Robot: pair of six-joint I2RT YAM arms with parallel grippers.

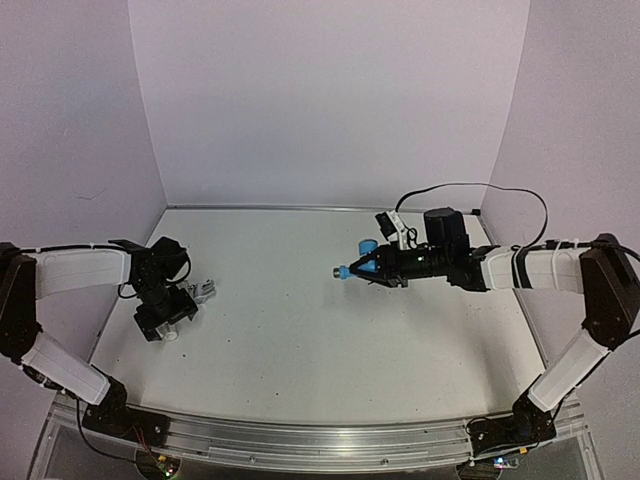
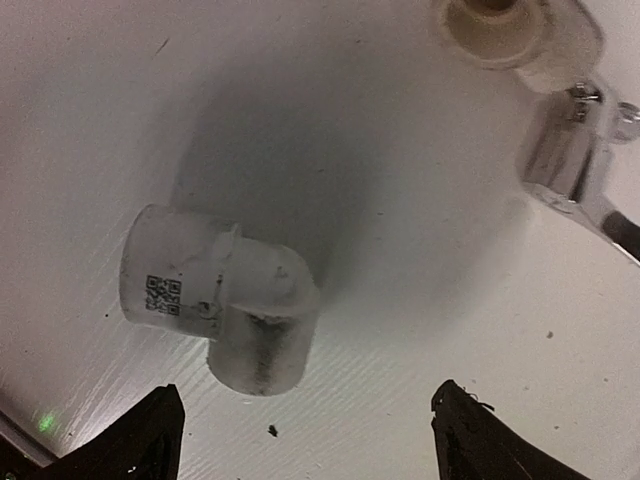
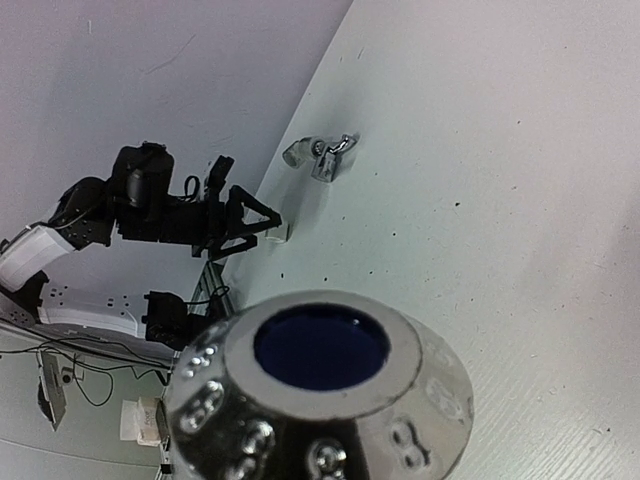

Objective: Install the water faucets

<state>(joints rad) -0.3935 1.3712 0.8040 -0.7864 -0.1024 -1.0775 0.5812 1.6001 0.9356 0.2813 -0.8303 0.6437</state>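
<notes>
White desk (image 1: 300,340): left end effector (image 2: 308,425) open over elbow fitting (image 2: 225,300); right end effector (image 1: 362,268) clamps blue faucet (image 1: 345,271); misalignment could cross-thread.

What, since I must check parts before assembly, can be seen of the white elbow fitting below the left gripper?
The white elbow fitting looks like matte white plastic: two short socket arms meeting at a right angle with a rounded corner. One arm points left in the left wrist view and bears a small square printed code; the other, pointing toward the fingers, shows dark scuffs. It lies on its side on the table, touching nothing else. The left gripper hangs above, fingers open, clear of it.
</notes>
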